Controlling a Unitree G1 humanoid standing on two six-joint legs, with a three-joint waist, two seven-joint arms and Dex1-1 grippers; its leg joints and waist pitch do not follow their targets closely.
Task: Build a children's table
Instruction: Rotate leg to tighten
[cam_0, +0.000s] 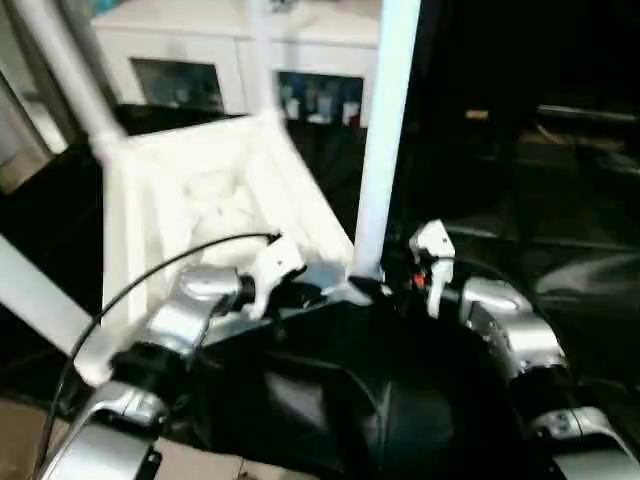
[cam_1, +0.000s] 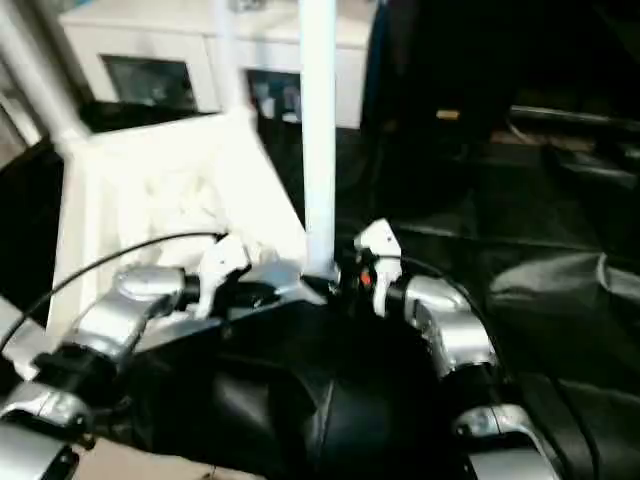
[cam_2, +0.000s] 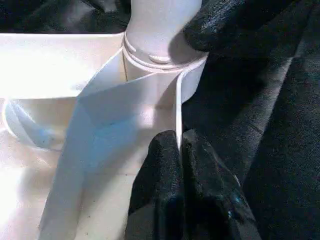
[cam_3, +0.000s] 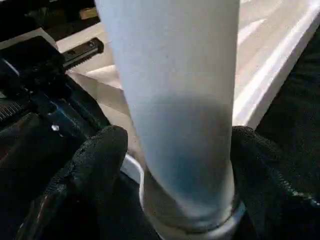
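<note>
Table lay upside down at centre-left, legs up. Left gripper was pinched on its rim; right gripper fingers stood apart around the near leg. Probably light, stiff, slippery plastic; best gripped low by the socket.

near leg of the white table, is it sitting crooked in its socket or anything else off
Nothing stands out. The near leg rises straight from its corner socket, collar flush against it. The table top lies upside down on the black cloth with the other legs fitted. No crack or gap shows at the joint.
</note>
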